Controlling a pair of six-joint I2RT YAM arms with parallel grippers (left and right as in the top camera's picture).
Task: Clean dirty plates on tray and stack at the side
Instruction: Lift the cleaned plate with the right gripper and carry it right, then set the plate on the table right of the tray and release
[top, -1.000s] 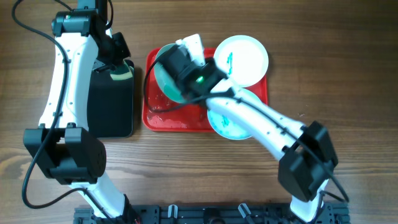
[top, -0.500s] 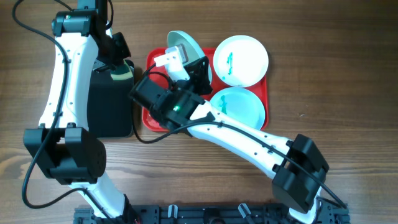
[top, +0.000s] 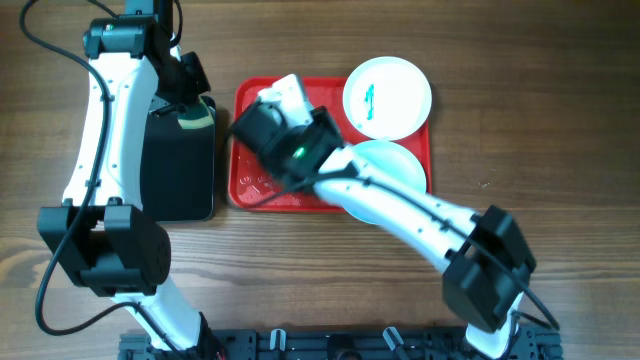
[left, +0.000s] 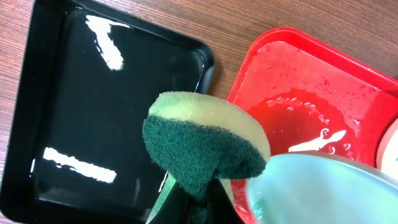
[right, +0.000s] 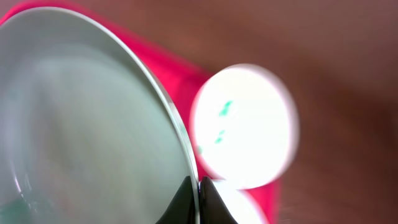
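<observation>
While tilted above the tray (top: 258, 185) — turquoise plate (right: 81, 124), rim tight in right hand (right: 198, 186).

The table (top: 560, 120) is matt brown wood with a visible grain. The red tray (left: 323, 93), upper right in the left wrist view, is glossy plastic beaded with water. The black tray (left: 93, 106) at its left is smooth and shiny, with white glare. The sponge (left: 205, 140) has soft yellow foam under a rough dark green scouring layer. The turquoise plate (right: 81, 124) and the white plate (top: 388, 95) look smooth.
</observation>
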